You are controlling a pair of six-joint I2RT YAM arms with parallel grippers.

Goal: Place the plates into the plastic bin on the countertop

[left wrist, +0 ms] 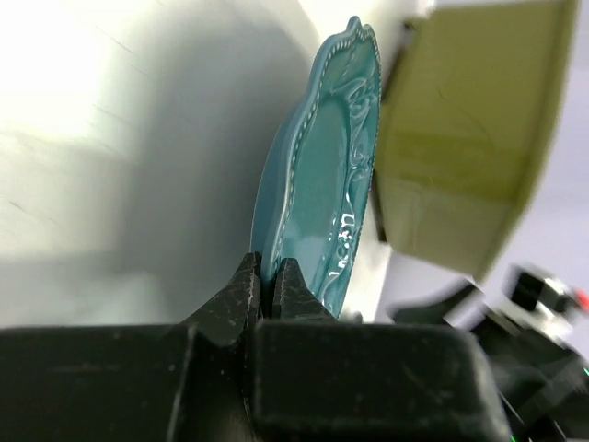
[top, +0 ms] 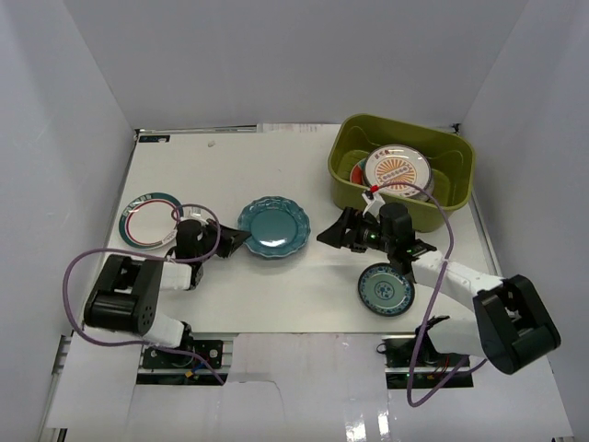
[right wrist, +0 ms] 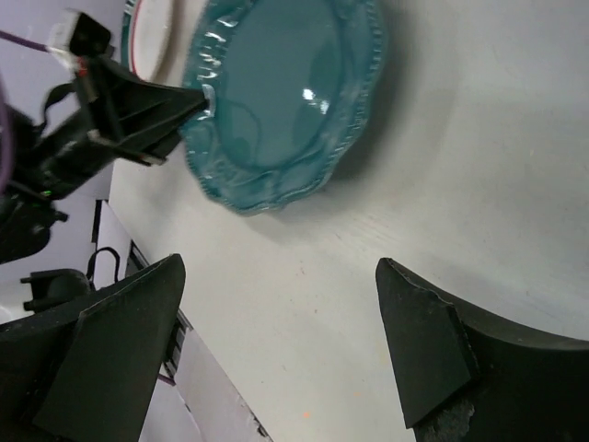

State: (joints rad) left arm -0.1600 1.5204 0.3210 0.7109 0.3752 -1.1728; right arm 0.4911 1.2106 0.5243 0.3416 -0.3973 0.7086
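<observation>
The white counter carries everything. At its far right corner stands the olive-green plastic bin; an orange sunburst plate lies inside it on top of other plates, with a red edge showing at the left.

Near the middle of the counter is the scalloped teal plate. The green-rimmed white plate lies flat at the left edge, well apart from the bin. The small teal patterned plate sits near the front right, just beside the right arm's forearm.

The left gripper reaches in from the left and is clamped on the scalloped plate's near rim; the left wrist view shows the rim pinched between its fingers.

The right gripper sits between the scalloped plate and the bin, pointing at the plate. Its jaws are spread wide and hold nothing, and the plate lies ahead of them, apart from both fingers.
</observation>
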